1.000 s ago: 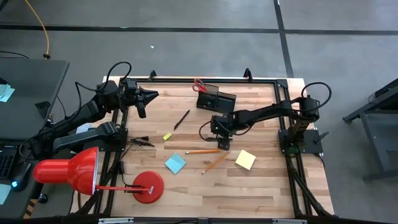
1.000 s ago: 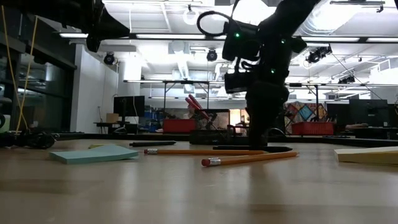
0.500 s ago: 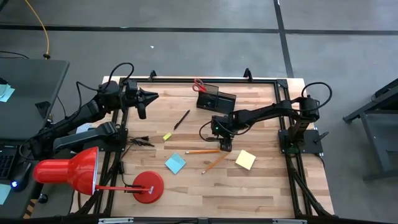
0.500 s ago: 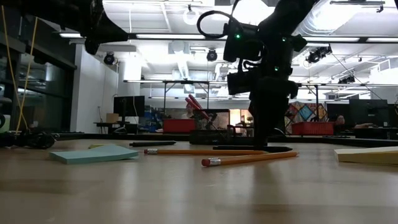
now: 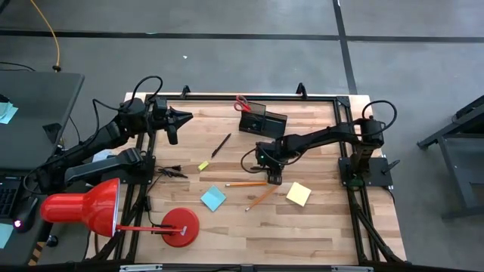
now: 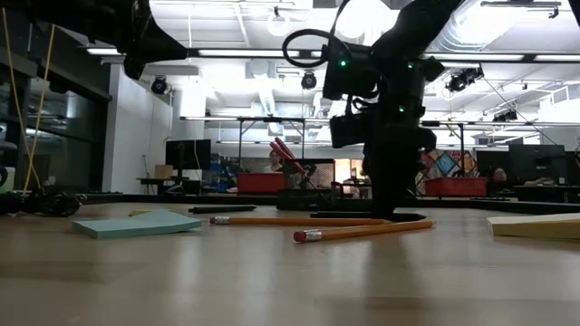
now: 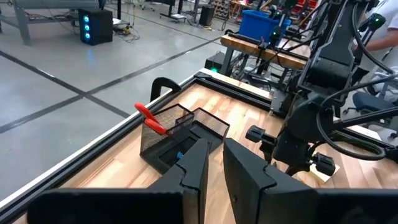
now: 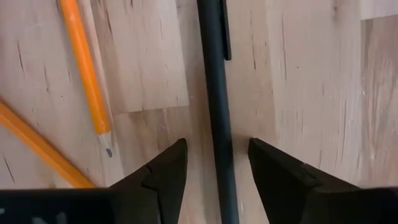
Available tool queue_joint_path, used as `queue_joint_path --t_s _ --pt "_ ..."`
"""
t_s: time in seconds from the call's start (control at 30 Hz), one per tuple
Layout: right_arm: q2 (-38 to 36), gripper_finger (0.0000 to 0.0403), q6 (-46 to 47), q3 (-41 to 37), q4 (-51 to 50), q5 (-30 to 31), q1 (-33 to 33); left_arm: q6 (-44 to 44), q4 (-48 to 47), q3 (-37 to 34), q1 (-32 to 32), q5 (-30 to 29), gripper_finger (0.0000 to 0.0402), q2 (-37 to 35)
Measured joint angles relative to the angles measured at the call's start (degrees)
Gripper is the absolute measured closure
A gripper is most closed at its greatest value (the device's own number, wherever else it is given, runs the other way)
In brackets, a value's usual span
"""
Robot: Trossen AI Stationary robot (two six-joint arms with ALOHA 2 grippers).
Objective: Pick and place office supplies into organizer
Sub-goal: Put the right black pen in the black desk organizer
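A black pen (image 8: 214, 74) lies flat on the wooden table. My right gripper (image 8: 217, 149) points down over it, open, one finger on each side and a gap to the pen on both. Two orange pencils (image 5: 246, 183) (image 5: 262, 198) lie beside it. A second black pen (image 5: 221, 144), a tiny yellow block (image 5: 203, 165), a blue pad (image 5: 212, 199) and a yellow pad (image 5: 298, 193) lie loose. The black organizer (image 5: 263, 119) stands at the far edge with red scissors (image 5: 241, 103) sticking up from it. My left gripper (image 5: 187, 115) waits shut, raised at the far left.
A big red desk lamp (image 5: 83, 208) with its round base (image 5: 181, 227) stands at the near left. A black cable plug (image 5: 172, 173) lies by the left edge. Bare wood shows along the near edge and between the pads.
My right gripper has tipped a little steeper over the black pen; its fingertips stay down at the table. The pen and the other supplies lie where they were.
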Motion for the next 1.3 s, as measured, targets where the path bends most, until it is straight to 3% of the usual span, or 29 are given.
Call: queue_joint_path --t_s 0.4,0.73,1.3 --pt "0.3 0.0283 -0.4 1.5 -1.0 0.3 -0.1 0.0 0.0 0.0 0.0 0.0 0.0362 0.0" --pt "0.3 0.039 3.2 1.6 -0.4 -1.8 -0.1 0.1 0.0 0.0 0.0 -0.1 0.0362 0.0" --pt "0.6 0.0391 5.1 7.7 0.4 -2.6 -2.4 0.2 0.0 0.0 0.0 -1.2 0.0362 0.0"
